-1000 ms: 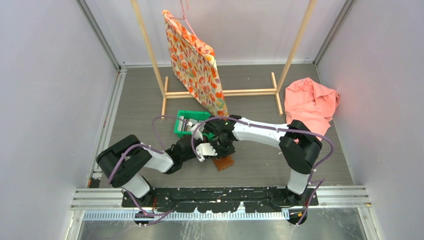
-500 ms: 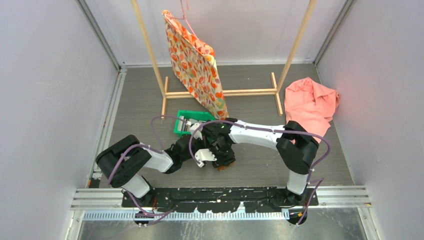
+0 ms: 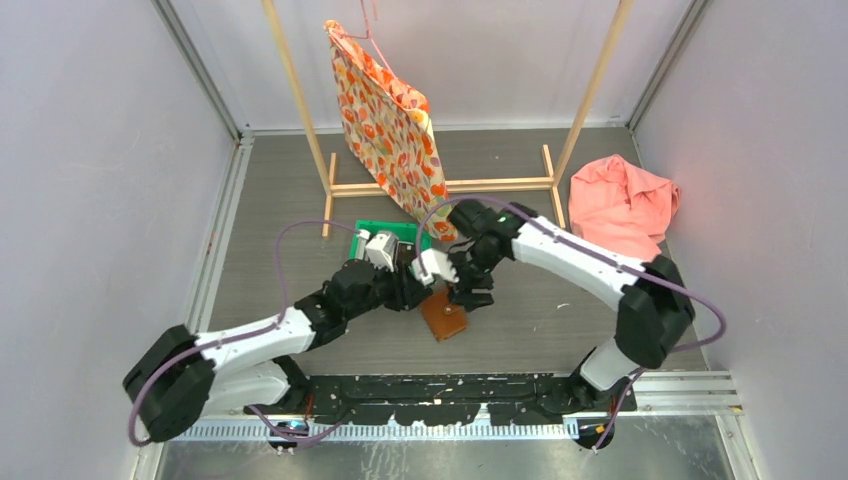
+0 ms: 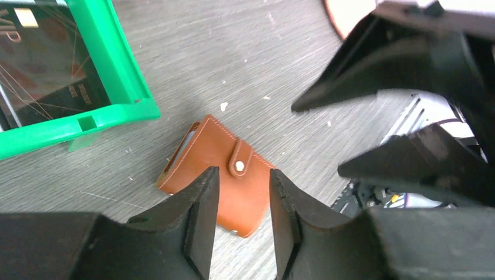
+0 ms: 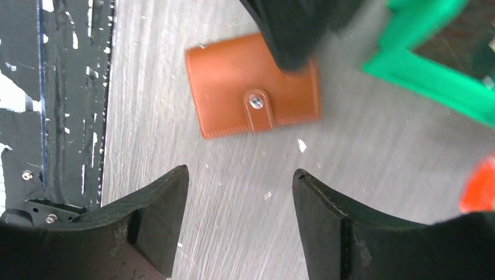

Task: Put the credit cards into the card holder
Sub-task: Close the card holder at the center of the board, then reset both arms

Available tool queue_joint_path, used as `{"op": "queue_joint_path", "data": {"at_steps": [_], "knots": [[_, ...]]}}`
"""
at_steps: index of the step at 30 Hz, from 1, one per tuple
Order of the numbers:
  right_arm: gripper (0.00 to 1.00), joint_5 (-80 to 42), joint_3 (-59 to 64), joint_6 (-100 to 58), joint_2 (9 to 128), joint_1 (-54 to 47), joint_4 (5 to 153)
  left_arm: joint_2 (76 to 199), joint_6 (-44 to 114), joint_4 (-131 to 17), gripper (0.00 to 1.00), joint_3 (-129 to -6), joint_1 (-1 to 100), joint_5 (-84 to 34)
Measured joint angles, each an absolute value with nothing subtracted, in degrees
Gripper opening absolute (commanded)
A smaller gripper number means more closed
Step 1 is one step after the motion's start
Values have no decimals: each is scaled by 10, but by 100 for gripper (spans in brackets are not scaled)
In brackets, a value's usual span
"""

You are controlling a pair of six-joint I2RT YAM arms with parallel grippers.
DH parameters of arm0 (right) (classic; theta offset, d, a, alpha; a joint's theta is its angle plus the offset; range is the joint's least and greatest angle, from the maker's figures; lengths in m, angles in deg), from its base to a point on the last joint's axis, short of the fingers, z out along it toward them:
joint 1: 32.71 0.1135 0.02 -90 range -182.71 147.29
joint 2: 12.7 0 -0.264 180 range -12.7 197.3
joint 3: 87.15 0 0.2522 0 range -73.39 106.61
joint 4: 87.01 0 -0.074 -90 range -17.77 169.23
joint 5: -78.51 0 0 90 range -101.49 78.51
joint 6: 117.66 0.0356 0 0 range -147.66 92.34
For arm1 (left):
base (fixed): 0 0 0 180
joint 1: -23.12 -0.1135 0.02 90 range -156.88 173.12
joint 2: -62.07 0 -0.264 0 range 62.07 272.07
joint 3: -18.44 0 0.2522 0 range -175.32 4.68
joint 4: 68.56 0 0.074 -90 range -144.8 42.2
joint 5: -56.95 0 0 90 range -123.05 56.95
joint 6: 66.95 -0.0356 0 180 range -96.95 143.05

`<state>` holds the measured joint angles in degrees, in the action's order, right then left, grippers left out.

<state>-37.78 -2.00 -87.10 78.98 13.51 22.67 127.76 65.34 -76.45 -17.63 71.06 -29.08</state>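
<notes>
Hovering over the snapped-shut leather card holder (image 4: pixel 213 154) with left gripper (image 4: pixel 243 182) narrowly parted, right gripper (image 5: pixel 239 178) spread wide, both empty.

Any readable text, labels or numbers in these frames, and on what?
"VIP": on the black card lying in the green bin, left wrist view.
Smaller print on that same card: too blurred to read.
card holder: no writing visible.

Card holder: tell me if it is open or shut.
Shut. The card holder lies folded flat on the table, its strap closed over the front with the snap button fastened; no inner pockets show.
</notes>
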Motion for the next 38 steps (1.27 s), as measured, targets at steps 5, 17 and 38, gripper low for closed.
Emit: {"op": "queue_joint_path", "data": {"at_steps": [5, 17, 38], "knots": [[84, -391, -30, -818, 693, 13, 228, 1161, 614, -631, 78, -220, 711, -300], [100, -574, -16, -496, 528, -471, 267, 1104, 478, -294, 98, -575, 642, -300], [100, -612, 156, -195, 466, -583, 331, 1072, 404, -66, 100, -765, 604, -288]]}}
